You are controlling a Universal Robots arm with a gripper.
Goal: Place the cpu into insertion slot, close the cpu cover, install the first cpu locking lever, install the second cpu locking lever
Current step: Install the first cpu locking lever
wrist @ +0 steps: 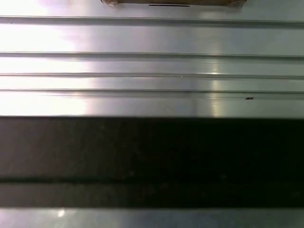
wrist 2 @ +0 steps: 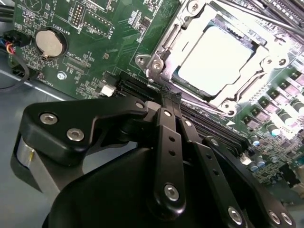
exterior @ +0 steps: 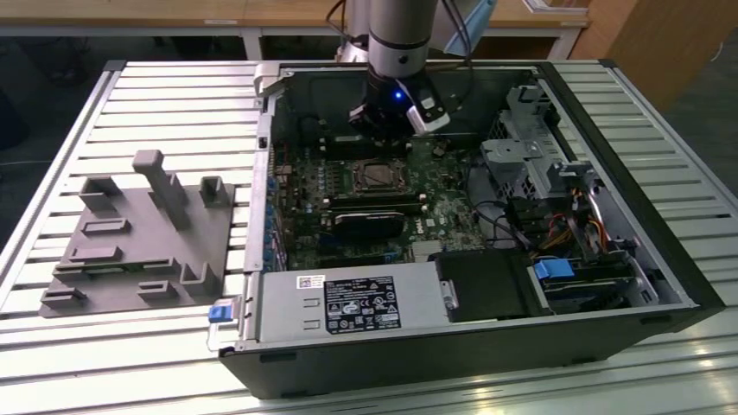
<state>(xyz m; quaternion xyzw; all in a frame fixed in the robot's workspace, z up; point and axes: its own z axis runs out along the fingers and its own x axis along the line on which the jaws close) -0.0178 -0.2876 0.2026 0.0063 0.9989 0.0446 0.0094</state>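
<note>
The cpu [wrist 2: 216,59] is sitting in the slot [exterior: 378,175] with the cover [wrist 2: 164,52] lying closed over it; the levers' state cannot be told. The gripper [wrist 2: 167,100] is hovering just beside the socket, jaws pressed together, holding nothing.

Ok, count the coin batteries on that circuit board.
1. In the second wrist view, the round silver coin battery sits on the green circuit board, well apart from the cpu. Part of the board is hidden, so more may exist.
</note>
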